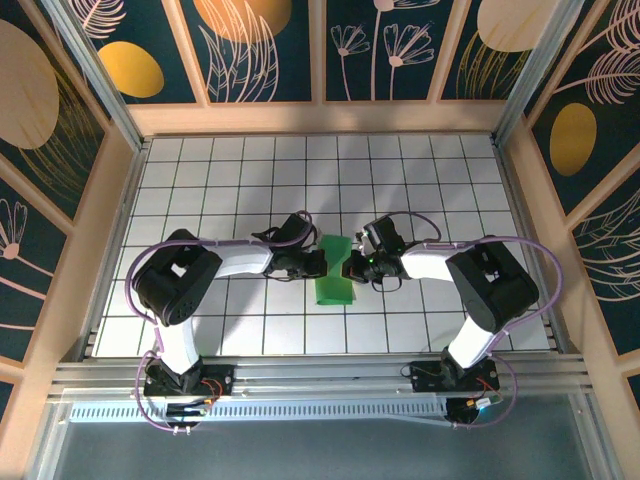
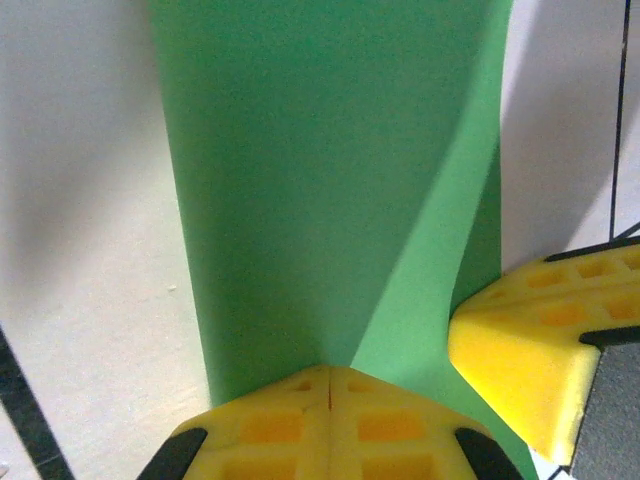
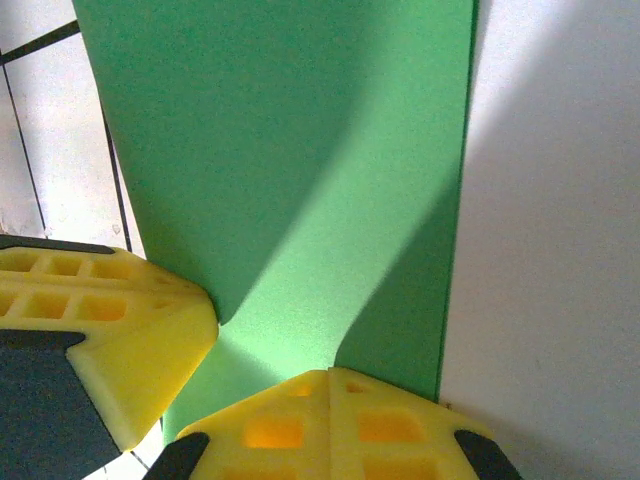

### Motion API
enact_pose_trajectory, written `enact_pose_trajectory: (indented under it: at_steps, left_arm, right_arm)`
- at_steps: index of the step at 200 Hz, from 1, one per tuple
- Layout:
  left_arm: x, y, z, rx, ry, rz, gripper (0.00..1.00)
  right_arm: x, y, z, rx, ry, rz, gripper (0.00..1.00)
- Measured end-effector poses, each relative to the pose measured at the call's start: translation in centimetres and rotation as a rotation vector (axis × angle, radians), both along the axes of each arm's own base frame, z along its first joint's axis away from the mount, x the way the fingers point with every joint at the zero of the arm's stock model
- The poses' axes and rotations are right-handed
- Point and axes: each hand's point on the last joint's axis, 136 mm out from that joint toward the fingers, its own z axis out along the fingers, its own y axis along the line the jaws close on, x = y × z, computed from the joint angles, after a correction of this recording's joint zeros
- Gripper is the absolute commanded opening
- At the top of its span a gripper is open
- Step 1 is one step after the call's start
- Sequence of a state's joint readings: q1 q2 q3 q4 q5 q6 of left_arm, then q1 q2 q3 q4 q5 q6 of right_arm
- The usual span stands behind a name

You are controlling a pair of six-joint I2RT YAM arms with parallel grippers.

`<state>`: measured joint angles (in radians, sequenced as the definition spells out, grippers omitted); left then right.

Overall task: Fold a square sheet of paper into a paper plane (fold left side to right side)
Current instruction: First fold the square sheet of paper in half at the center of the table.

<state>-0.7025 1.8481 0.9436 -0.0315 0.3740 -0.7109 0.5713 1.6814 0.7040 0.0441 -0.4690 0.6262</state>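
The white gridded table (image 1: 200,180) spans the middle of the top view. The left arm (image 1: 180,275) reaches in from the lower left and the right arm (image 1: 490,280) from the lower right; both wrists meet at frame centre.

The square sheet of paper (image 1: 334,275) lies on the table at centre, between the two wrists. From above it presents as a narrow green strip, its long axis running top to bottom of the frame with a slight tilt. Part of it is raised off the table in a shallow curl, as both wrist views show.

The left gripper (image 1: 318,263) sits at the strip's left edge, the right gripper (image 1: 353,268) at its right edge, just beside each other. Neither arm is clearly nearer.

In the left wrist view the left gripper (image 2: 328,375) has its yellow fingertips pressed together at bottom centre, and the sheet (image 2: 320,150) runs straight up the frame from them; it appears pinched there. The right gripper (image 3: 330,375) is likewise closed on the sheet's (image 3: 280,130) near edge.

Judgement: the left-to-right fold turns on carrying the left edge across the long axis.
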Motion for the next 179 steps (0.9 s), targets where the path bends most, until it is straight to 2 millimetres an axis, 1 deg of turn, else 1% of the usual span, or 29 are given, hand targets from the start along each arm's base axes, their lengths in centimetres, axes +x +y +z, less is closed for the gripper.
enact_pose_trajectory:
  at_steps: [31,78,113,132,147,166,179]
  left_arm:
    - [-0.1,0.8,0.0,-0.038,-0.004,0.01,0.03]
    - [-0.3,3.7,0.0,-0.042,-0.006,0.061,0.02]
    - [-0.5,4.9,0.5,-0.027,-0.021,0.076,0.01]
    - [-0.4,4.5,1.4,-0.053,-0.039,0.066,0.01]
    - [-0.5,3.6,1.9,-0.072,-0.049,0.039,0.01]
    - [-0.8,1.6,2.4,-0.092,-0.055,-0.013,0.0]
    - [-0.7,0.3,2.3,-0.098,-0.055,-0.039,0.0]
  right_arm:
    - [0.1,0.1,0.0,0.0,-0.003,0.003,0.0]
    - [0.1,0.1,0.0,-0.002,-0.011,0.013,0.0]
    - [0.1,0.1,0.0,-0.003,-0.013,0.014,0.0]
    - [0.1,0.1,0.0,-0.002,-0.014,0.015,0.0]
    - [0.1,0.1,0.0,-0.005,-0.012,0.014,0.0]
    - [0.1,0.1,0.0,-0.008,-0.013,0.014,0.0]
    - [0.1,0.1,0.0,-0.009,-0.013,0.015,0.0]
